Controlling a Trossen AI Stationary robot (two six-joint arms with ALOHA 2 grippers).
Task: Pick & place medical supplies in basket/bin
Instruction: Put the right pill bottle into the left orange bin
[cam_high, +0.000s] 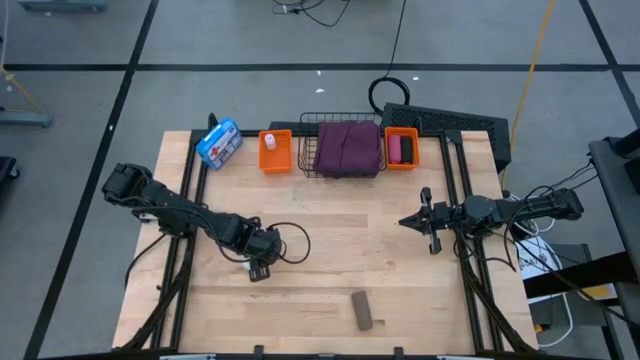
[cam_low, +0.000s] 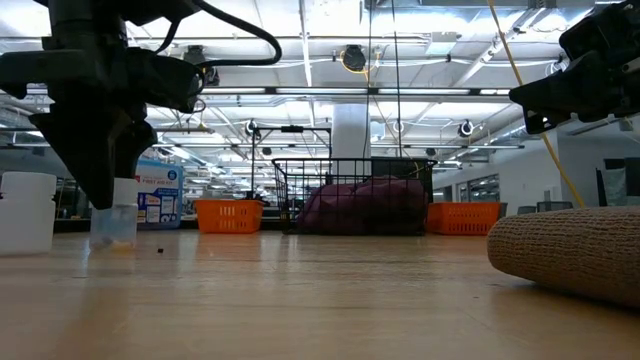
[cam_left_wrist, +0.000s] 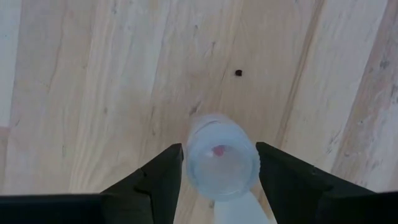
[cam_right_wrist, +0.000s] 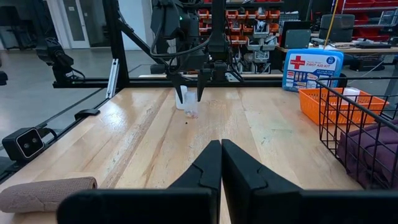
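A tiny vial (cam_left_wrist: 221, 155), clear below and white above, stands on the wooden table left of centre. My left gripper (cam_high: 258, 268) points down over it, shut on it. A brown roll (cam_high: 362, 310) lies near the table's near edge. At the far edge a black wire basket (cam_high: 340, 172) holds the maroon cloth (cam_high: 347, 147). The orange bin (cam_high: 276, 160) to its left holds a white vial. The orange bin (cam_high: 401, 163) to its right holds a pink and a black roll. My right gripper (cam_high: 405, 222) hangs shut and level over the table's right side, touching nothing. My left gripper pinches the vial between its two fingers, one on each opposite side (cam_left_wrist: 188, 158). The fingers (cam_right_wrist: 181, 93) come from above, pointing down. The vial stands upright with its bottom (cam_low: 115, 243) on the table.
A blue-and-white pouch (cam_high: 218, 143) with a red mark leans at the far left. A second white vial (cam_low: 28, 212) shows at the left of the low view. A black cable loop (cam_high: 290, 240) lies beside my left gripper. Bare wood spans the table's middle.
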